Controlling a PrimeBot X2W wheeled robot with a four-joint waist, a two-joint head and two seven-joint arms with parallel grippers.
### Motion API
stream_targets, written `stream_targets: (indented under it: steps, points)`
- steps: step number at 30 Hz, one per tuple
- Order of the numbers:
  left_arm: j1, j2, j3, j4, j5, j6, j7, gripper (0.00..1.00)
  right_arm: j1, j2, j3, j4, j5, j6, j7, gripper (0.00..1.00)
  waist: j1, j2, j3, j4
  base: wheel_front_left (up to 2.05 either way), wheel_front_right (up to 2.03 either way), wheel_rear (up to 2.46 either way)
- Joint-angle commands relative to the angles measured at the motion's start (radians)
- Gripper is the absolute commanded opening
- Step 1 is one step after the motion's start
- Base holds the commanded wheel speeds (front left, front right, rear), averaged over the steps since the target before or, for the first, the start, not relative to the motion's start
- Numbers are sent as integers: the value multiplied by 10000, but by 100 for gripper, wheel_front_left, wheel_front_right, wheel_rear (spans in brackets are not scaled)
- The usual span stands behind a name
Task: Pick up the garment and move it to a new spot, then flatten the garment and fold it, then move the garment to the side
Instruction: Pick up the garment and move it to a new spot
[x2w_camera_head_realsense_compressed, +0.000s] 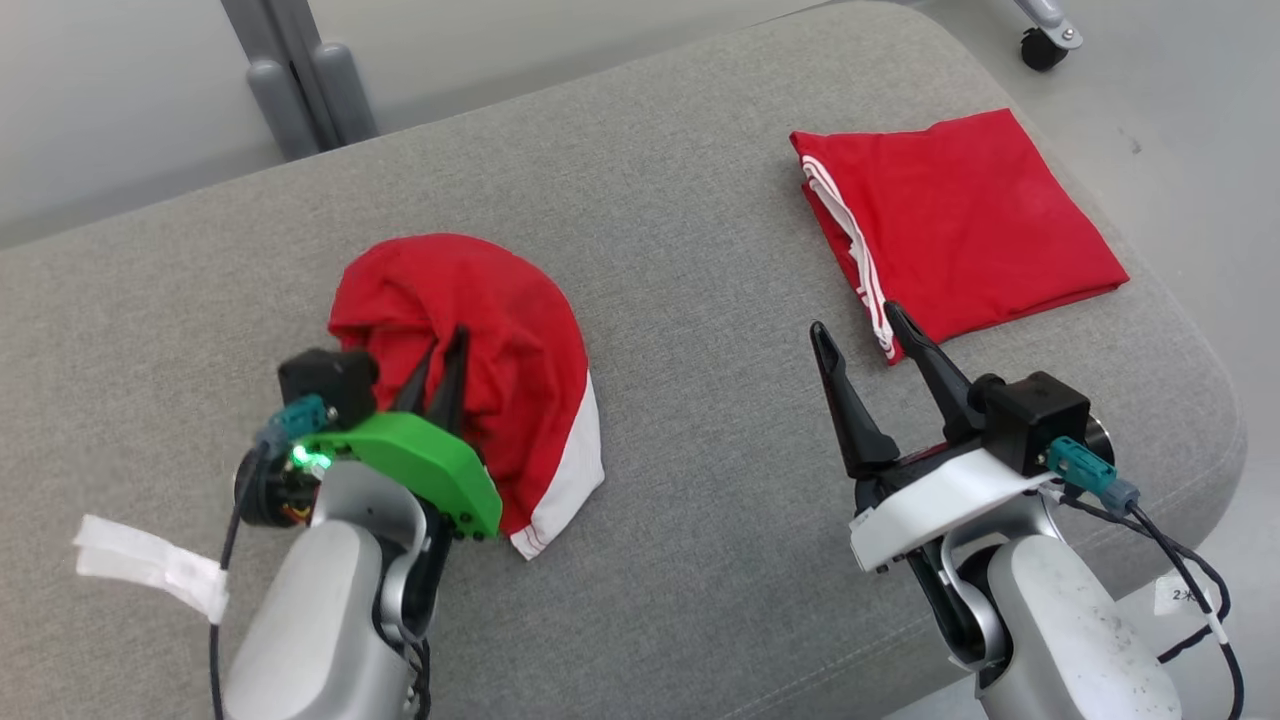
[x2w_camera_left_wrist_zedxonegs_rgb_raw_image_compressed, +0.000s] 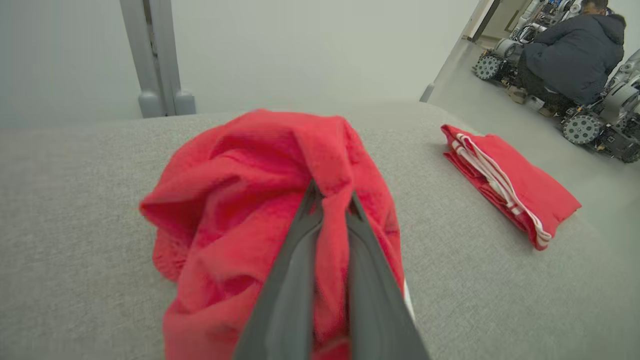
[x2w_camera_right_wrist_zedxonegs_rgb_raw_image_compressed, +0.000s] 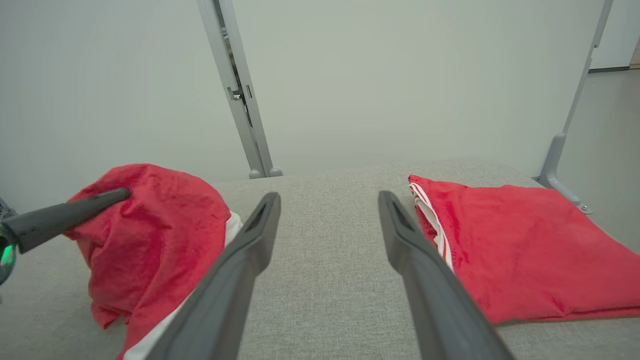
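A crumpled red garment (x2w_camera_head_realsense_compressed: 500, 330) with a white band lies bunched on the left of the grey padded surface (x2w_camera_head_realsense_compressed: 680, 230). My left gripper (x2w_camera_head_realsense_compressed: 450, 340) is shut on a raised fold of it. In the left wrist view the red cloth (x2w_camera_left_wrist_zedxonegs_rgb_raw_image_compressed: 240, 200) is pinched between the two dark fingers (x2w_camera_left_wrist_zedxonegs_rgb_raw_image_compressed: 290, 280) and drapes over their tips. My right gripper (x2w_camera_head_realsense_compressed: 855, 320) stands open above bare padding, apart from the garment (x2w_camera_right_wrist_zedxonegs_rgb_raw_image_compressed: 160, 235), with nothing between its fingers (x2w_camera_right_wrist_zedxonegs_rgb_raw_image_compressed: 235, 270).
A second red garment (x2w_camera_head_realsense_compressed: 960, 220), folded flat with white stripes, lies at the far right just beyond my right fingertips. Grey metal posts (x2w_camera_head_realsense_compressed: 300, 80) rise behind the surface. A person in a dark jacket (x2w_camera_left_wrist_zedxonegs_rgb_raw_image_compressed: 575, 55) crouches among wheeled machines far off.
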Motion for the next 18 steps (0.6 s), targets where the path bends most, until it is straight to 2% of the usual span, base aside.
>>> stream_targets:
  steps: [1, 2, 3, 8, 9, 10, 18]
  points:
    - [328, -45, -97, 356, -24, 43, -246, 14, 174, 18, -118, 4, -26, -16, -62, 100, 1, -1, 20, 184, 0, 0, 0]
    - [417, -89, -180, 556, -16, 73, -454, 53, 207, 11, -217, 14, -43, -16, -56, 100, 1, -1, -15, 315, 0, 0, 0]
    - [497, -122, -210, 699, -91, 72, -573, 100, 226, 10, -289, 12, -44, -16, -52, 100, 1, -1, -51, 418, 0, 0, 0]
    - [883, -234, -266, 806, -568, -51, -1565, 100, 419, 27, -751, -118, -101, -16, -19, 100, 1, -1, -312, 956, 0, 0, 0]
    - [1183, -252, -202, 446, -735, -197, -2300, 100, 476, 28, -1033, -257, -152, -16, -10, 100, 1, -1, -471, 1204, 0, 0, 0]
    - [1314, -234, -121, 253, -731, -238, -2511, 100, 527, 25, -1171, -321, -187, -16, 3, 100, 1, -1, -527, 1296, 0, 0, 0]
    - [2533, 226, 907, -1477, -417, -101, -2996, 100, 935, -52, -2057, -620, -387, -16, 170, 100, 1, -1, -930, 1894, 0, 0, 0]
